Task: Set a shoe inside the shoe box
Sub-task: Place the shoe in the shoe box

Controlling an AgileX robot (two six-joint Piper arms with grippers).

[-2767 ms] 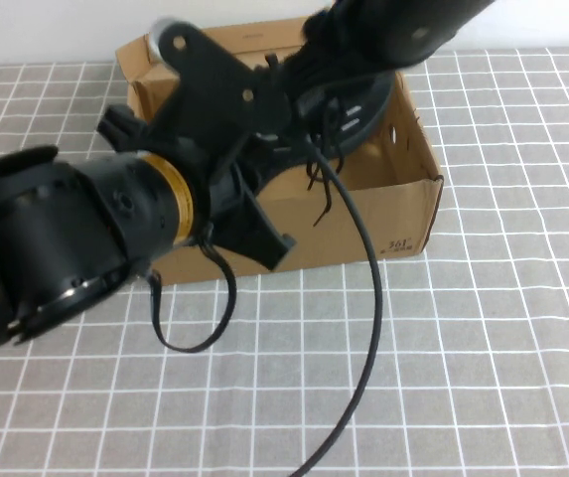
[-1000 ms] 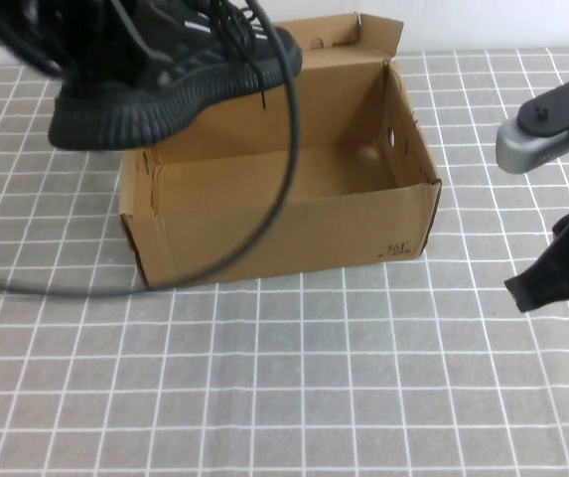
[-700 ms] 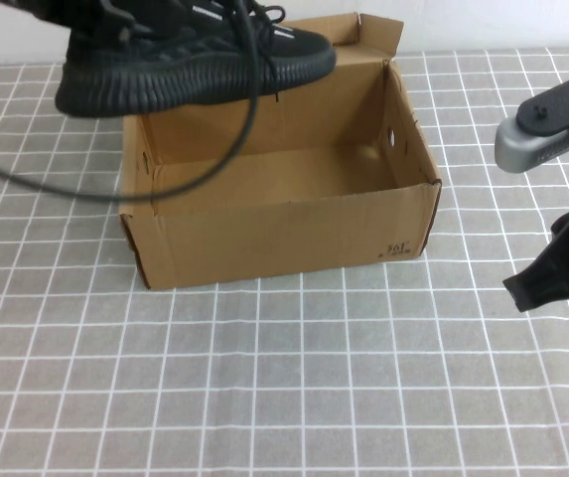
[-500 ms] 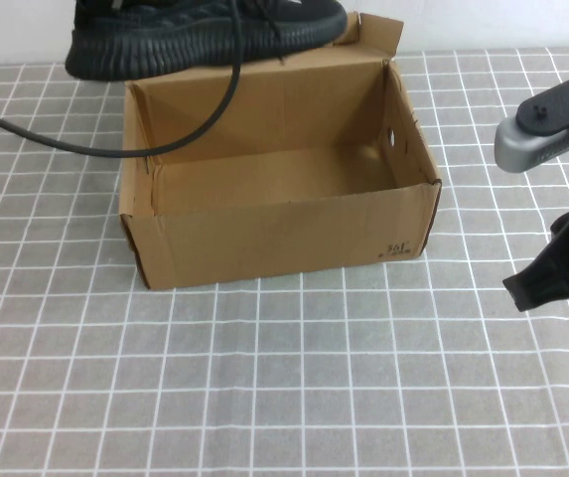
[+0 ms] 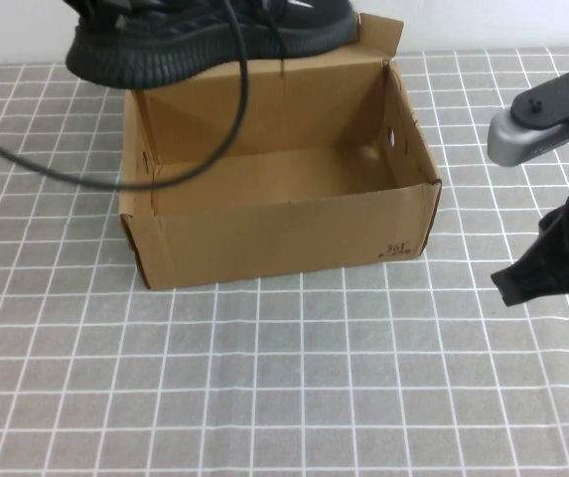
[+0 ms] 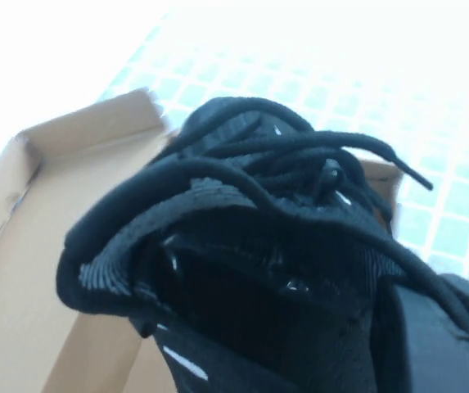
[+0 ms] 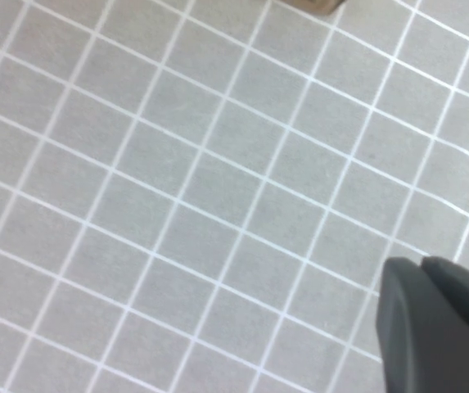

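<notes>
Grey grid tablecloth, open box (image 5: 279, 214) mid-table. Left gripper (image 6: 430, 344), off-frame around 11 o'clock, clamps the shoe (image 5: 205, 35) above the back wall. Dropped here, it'd snag the rim or laces. Right gripper (image 5: 547, 273) idles at 3 o'clock; its fingers are shut.

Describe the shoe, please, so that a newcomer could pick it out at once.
Start at the open brown shoe box in the middle of the grey checked table. Above its far left corner hangs the shoe, on the left gripper, itself hidden; the right gripper hovers right of the box. It is the only black, ridged-soled, laced thing.
</notes>
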